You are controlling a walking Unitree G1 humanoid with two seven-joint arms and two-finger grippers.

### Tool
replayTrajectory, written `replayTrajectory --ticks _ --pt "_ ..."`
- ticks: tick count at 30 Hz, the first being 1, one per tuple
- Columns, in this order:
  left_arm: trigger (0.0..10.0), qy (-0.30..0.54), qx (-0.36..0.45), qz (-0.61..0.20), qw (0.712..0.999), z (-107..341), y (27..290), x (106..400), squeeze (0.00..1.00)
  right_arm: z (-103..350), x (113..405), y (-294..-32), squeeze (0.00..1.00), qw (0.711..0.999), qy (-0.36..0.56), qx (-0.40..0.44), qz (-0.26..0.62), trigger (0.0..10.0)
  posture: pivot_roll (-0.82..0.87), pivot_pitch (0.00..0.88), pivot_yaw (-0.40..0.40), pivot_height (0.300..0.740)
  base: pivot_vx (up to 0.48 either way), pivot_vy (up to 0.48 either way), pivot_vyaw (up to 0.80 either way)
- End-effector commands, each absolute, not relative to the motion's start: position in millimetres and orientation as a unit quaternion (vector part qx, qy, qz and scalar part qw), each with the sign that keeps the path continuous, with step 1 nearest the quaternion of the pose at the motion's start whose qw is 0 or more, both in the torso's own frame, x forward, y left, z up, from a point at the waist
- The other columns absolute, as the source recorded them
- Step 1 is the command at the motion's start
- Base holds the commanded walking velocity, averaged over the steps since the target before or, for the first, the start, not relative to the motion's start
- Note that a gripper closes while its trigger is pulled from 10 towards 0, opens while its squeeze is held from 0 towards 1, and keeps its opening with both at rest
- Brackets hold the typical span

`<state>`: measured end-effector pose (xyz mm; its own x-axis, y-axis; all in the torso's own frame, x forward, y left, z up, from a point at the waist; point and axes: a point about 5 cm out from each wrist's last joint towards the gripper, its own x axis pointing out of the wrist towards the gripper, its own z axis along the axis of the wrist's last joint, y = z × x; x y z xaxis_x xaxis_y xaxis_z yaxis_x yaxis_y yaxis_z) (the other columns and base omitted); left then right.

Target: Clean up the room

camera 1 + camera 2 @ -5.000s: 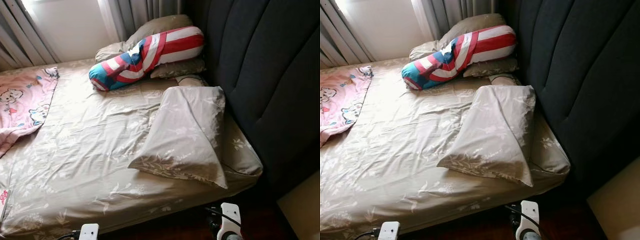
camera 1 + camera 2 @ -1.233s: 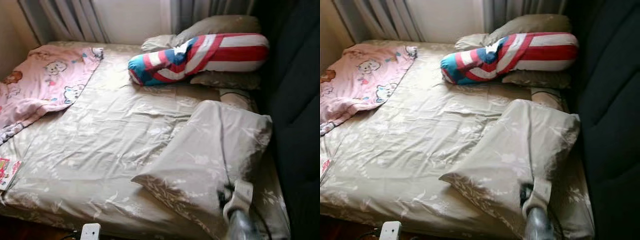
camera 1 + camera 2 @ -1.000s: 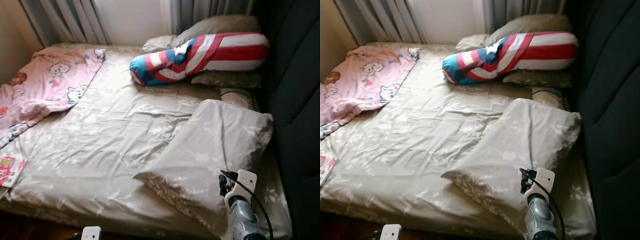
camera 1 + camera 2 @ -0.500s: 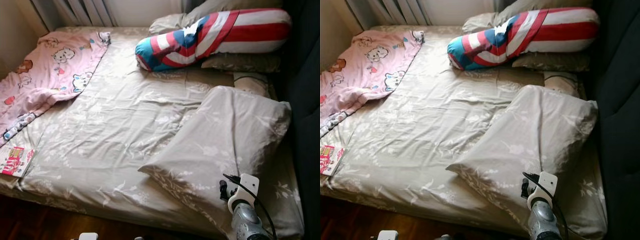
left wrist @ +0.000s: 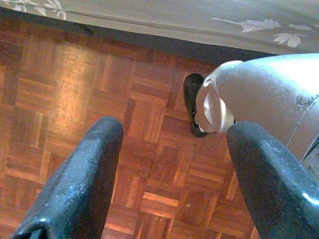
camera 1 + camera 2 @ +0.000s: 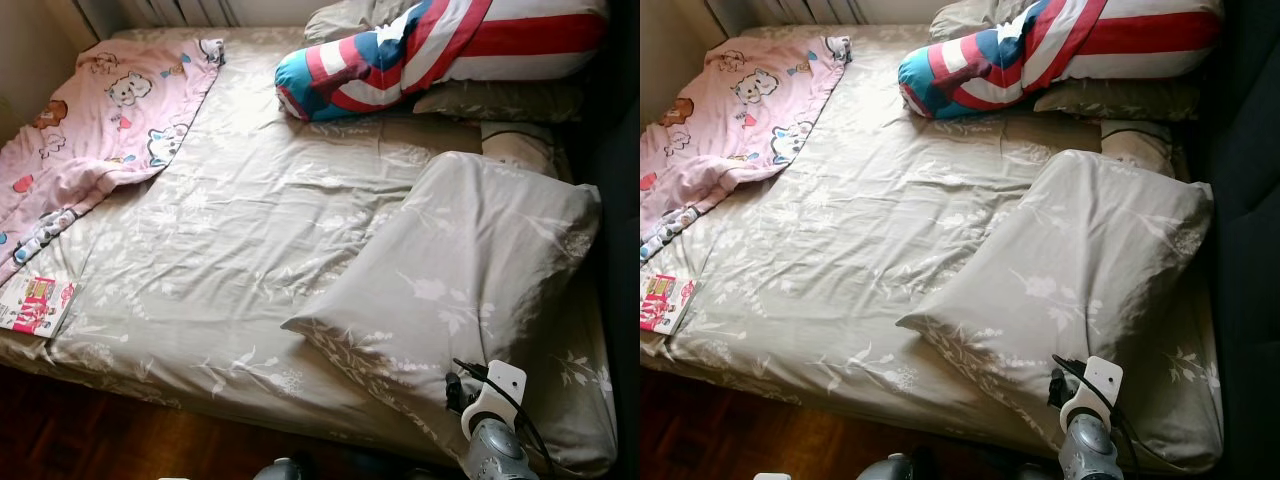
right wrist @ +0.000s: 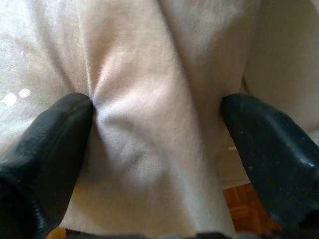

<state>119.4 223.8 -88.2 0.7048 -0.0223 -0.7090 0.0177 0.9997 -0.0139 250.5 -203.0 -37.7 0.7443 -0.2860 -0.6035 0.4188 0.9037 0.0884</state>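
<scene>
The right gripper [image 7: 157,149] has come down onto the near corner of the pillow [image 6: 470,290] — its fingers [image 7: 50,144] are spread wide and press into the fabric on either side of a raised fold, not yet closed on it. Half a second ago the wrist sat a little higher over the same corner; the head has also tipped down, so the bed edge and wood floor [image 5: 75,99] now fill the foreground. The left gripper [image 5: 169,174] hangs idle over the floor, fingers apart, holding nothing.

The pillow lies crooked on the sheet [image 6: 250,250], its far end near the headboard. Beyond it a striped bolster [image 6: 420,50] rests on two more pillows; a pink blanket [image 6: 90,120] is rumpled at the far left, a booklet [image 6: 35,303] at the edge.

Likely next — pinching that fold to straighten the pillow.
</scene>
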Motion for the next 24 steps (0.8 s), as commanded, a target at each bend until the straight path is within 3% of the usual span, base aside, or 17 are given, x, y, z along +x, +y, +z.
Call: replayTrajectory --ticks 1,20,21,22,23,24 --pt "10.0 0.405 0.001 -0.006 0.914 -92 230 105 0.0 -57 227 -195 0.0 0.905 0.357 0.131 -0.192 10.0 0.1 0.293 0.124 0.74 0.0 0.0 0.0" --pt "10.0 0.395 -0.009 -0.011 0.919 -92 230 87 0.0 -46 245 -189 0.0 0.921 0.333 0.154 -0.132 10.0 0.16 0.361 0.141 0.74 0.0 0.0 0.0" --pt "10.0 0.395 -0.009 -0.012 0.919 -92 230 86 0.0 -47 245 -188 0.0 0.922 0.335 0.151 -0.127 8.9 0.16 0.364 0.139 0.74 0.0 0.0 0.0" --pt "10.0 0.394 -0.01 -0.012 0.919 -92 230 86 0.0 -47 245 -187 0.0 0.922 0.335 0.151 -0.123 3.4 0.16 0.366 0.136 0.74 0.0 0.0 0.0" --pt "10.0 0.393 -0.011 -0.012 0.919 -92 230 86 0.0 -47 244 -186 0.0 0.923 0.334 0.154 -0.118 0.0 0.15 0.369 0.133 0.74 0.0 0.0 0.0" --pt "10.0 0.393 -0.012 -0.01 0.919 -92 229 86 0.0 -47 244 -186 0.0 0.923 0.334 0.152 -0.118 0.0 0.15 0.371 0.132 0.74 0.0 0.0 0.0"
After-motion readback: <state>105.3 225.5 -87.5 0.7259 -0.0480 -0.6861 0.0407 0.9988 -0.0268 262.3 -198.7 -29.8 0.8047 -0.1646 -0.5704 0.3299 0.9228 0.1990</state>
